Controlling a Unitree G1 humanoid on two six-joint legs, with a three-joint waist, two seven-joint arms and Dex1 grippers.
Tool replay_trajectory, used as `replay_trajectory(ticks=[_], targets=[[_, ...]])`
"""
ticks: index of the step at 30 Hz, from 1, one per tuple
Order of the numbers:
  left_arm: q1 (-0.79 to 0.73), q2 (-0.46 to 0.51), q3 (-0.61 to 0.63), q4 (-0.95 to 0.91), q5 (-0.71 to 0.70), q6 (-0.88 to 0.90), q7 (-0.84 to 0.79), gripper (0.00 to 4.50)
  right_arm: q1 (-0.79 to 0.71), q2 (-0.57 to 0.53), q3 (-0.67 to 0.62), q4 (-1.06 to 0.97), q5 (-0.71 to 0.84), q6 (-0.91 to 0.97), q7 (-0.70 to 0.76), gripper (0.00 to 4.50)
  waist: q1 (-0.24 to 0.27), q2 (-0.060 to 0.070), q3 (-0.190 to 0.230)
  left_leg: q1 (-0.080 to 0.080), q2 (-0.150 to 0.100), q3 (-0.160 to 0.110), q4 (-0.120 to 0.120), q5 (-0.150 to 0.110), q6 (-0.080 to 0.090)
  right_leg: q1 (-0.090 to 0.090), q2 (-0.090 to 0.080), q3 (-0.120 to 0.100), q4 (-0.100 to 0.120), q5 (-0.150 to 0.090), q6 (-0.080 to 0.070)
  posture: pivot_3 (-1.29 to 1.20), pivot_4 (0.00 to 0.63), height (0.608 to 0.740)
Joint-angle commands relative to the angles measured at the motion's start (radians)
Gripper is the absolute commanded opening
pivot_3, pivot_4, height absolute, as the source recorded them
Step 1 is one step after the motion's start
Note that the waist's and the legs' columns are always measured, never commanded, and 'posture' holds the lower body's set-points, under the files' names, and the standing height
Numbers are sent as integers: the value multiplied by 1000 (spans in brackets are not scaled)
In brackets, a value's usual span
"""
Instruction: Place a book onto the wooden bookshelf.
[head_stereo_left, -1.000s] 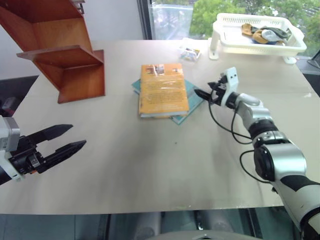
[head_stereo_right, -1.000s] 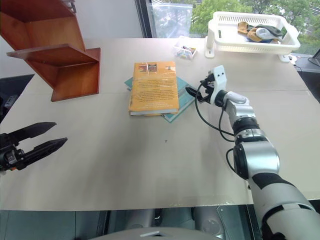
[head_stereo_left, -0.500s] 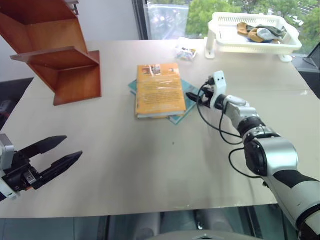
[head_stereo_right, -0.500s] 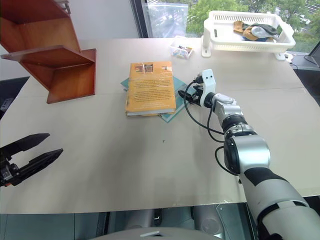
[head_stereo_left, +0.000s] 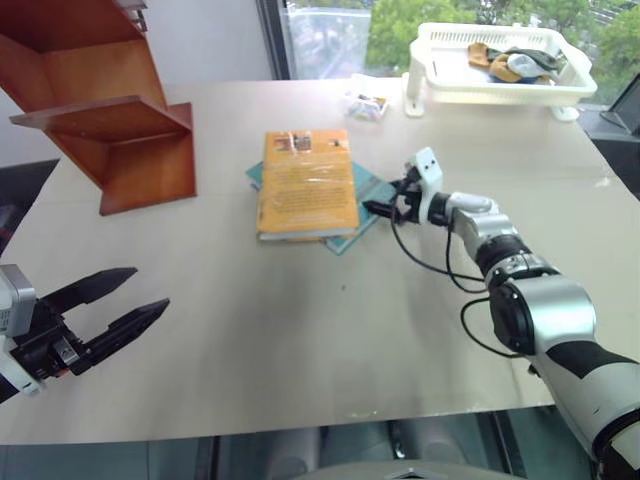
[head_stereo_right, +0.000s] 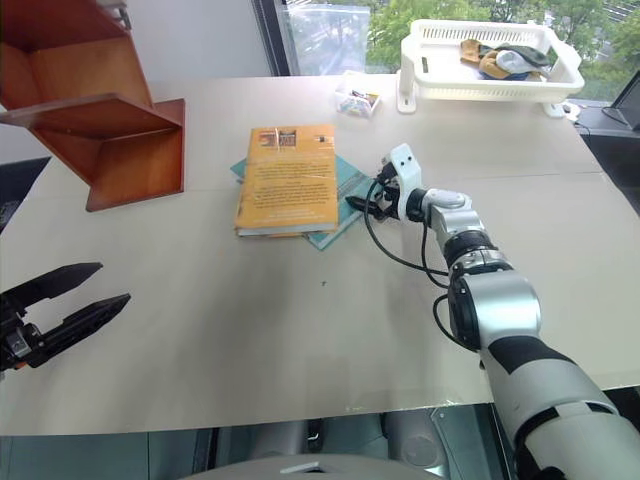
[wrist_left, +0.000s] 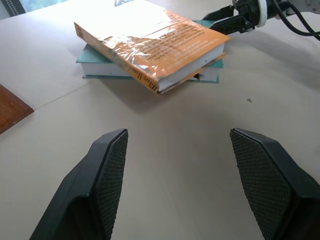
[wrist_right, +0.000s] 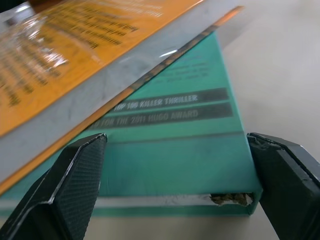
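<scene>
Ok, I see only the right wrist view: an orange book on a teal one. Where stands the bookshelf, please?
Observer: The wooden bookshelf stands at the far left of the table, apart from the book.
Operator: And the other arm?
Observer: The left gripper hovers over the near left of the table, fingers open, holding nothing.
Operator: Is anything behind the books?
Observer: A white basket sits at the far right edge.
</scene>
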Motion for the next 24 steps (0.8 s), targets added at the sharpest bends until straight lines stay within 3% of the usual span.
replay_trajectory(ticks=[1, 16, 24], targets=[[-8, 10, -5, -9, 10, -17, 6, 3426, 29, -13, 28, -14, -30, -21, 70, 4500, -5, 0, 0, 0, 0, 0, 0, 0, 0, 0, 0, 0, 0, 0, 0, 0, 150, 740], [-25, 5, -50, 2, 48, -37, 3, 3426, 89, -62, 87, -87, -61, -131, 238, 4500, -9, -1, -1, 1, 0, 0, 0, 0, 0, 0, 0, 0, 0, 0, 0, 0, 150, 740], [-24, 0, -60, 1, 58, -43, 1, 3426, 159, -101, 84, -234, 0, -77, 411, 4500, -7, -1, 0, 0, 0, 1, 0, 0, 0, 0, 0, 1, 0, 0, 0, 0, 150, 740]])
